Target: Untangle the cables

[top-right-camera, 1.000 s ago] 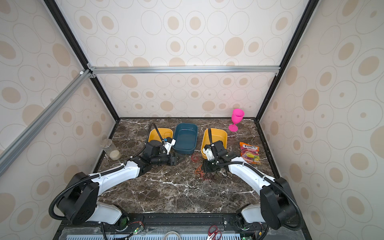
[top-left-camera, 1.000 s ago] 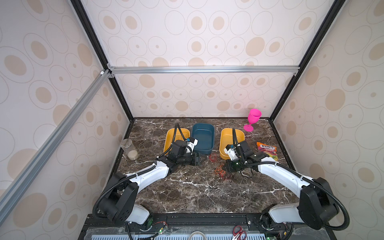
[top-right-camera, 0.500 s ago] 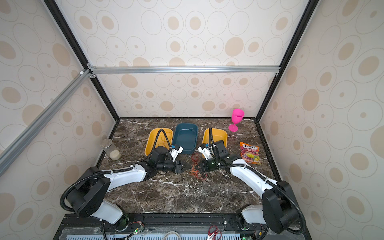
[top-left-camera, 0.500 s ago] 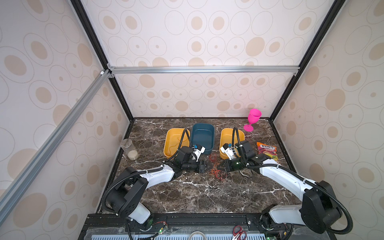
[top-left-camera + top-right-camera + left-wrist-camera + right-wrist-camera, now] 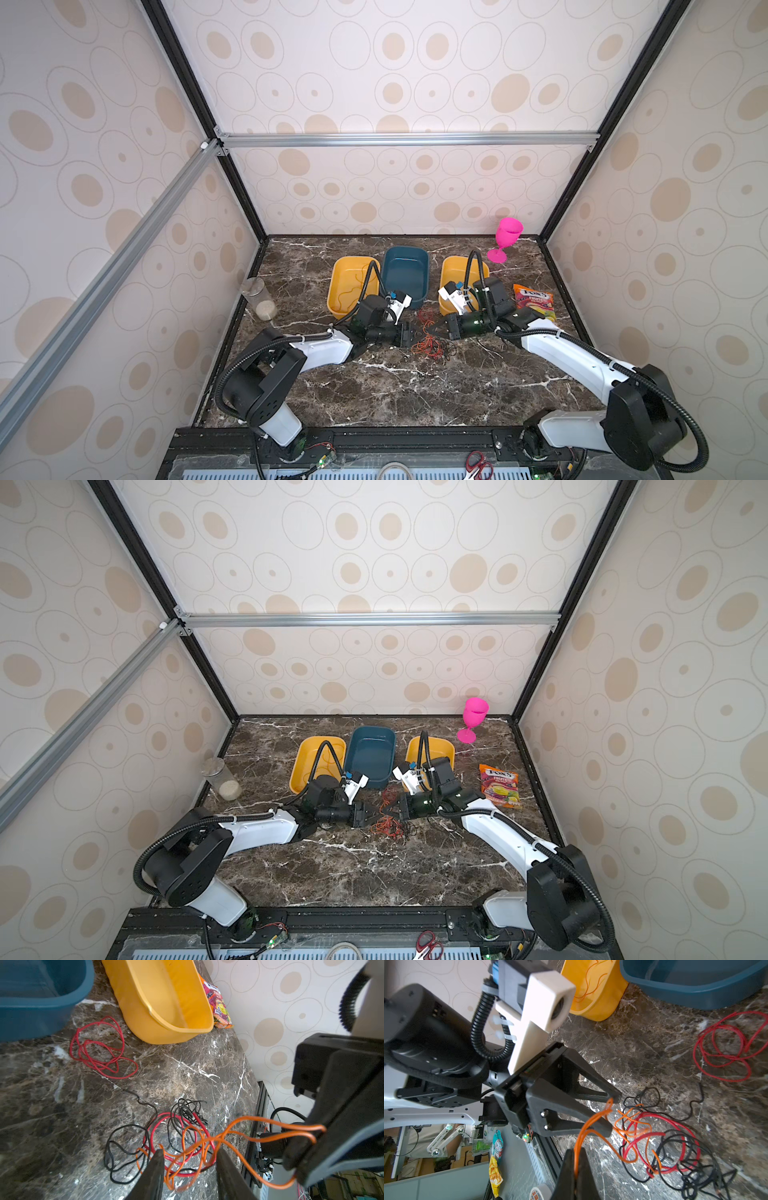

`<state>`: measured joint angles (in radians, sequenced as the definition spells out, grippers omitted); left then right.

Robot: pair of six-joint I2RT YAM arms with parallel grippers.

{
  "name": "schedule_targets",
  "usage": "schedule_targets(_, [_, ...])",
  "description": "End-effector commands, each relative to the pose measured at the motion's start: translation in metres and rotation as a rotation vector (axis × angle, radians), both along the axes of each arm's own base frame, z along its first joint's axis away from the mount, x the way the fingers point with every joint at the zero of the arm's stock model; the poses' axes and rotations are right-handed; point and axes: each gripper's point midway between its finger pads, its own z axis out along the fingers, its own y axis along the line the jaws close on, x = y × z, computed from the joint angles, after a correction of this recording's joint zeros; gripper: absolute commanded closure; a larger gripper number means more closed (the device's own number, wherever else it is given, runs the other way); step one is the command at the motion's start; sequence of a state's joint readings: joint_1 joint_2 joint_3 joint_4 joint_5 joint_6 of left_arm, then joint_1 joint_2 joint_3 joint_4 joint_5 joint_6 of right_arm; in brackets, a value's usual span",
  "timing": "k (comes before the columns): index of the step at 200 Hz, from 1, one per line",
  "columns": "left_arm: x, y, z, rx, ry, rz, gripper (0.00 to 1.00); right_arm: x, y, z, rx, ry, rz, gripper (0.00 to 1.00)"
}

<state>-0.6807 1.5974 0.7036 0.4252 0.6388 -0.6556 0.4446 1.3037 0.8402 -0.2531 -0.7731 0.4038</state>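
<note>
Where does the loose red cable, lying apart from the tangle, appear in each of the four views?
In a top view: loose red cable just in front of the blue tray.
In a top view: the same spot, in front of the blue tray.
Left wrist: beside the blue tray's wall, near the yellow tray.
Right wrist: close by the blue tray.
Shared landmark: the blue tray.

2 white arms [image 5: 328, 351], black joints [image 5: 266, 386], corrugated black hoses [image 5: 474, 1030]
</note>
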Motion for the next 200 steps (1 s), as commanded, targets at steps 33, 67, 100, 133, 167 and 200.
schedule_targets(33, [0.001,0.008,-0.017,0.042,0.008,0.054,0.61,0.005,-0.005,0.02,0.094,-0.022,-0.014,1.0])
schedule_targets(67, [0.009,0.015,-0.02,0.082,0.008,0.106,0.7,0.006,-0.008,0.014,0.086,-0.006,-0.021,1.0])
schedule_targets(100, [0.005,0.009,0.001,0.006,-0.021,0.074,0.69,0.006,-0.008,0.006,0.073,0.014,-0.017,1.0])
schedule_targets(133, [-0.003,0.004,0.013,-0.034,-0.038,0.016,0.63,0.007,-0.007,0.007,0.077,0.015,-0.015,1.0])
schedule_targets(167, [-0.011,0.002,0.015,-0.041,-0.031,-0.026,0.61,0.007,-0.008,0.009,0.075,0.014,-0.014,1.0])
schedule_targets(200, [-0.004,0.01,0.021,-0.046,-0.056,0.021,0.56,0.007,-0.007,0.011,0.076,0.012,-0.012,1.0])
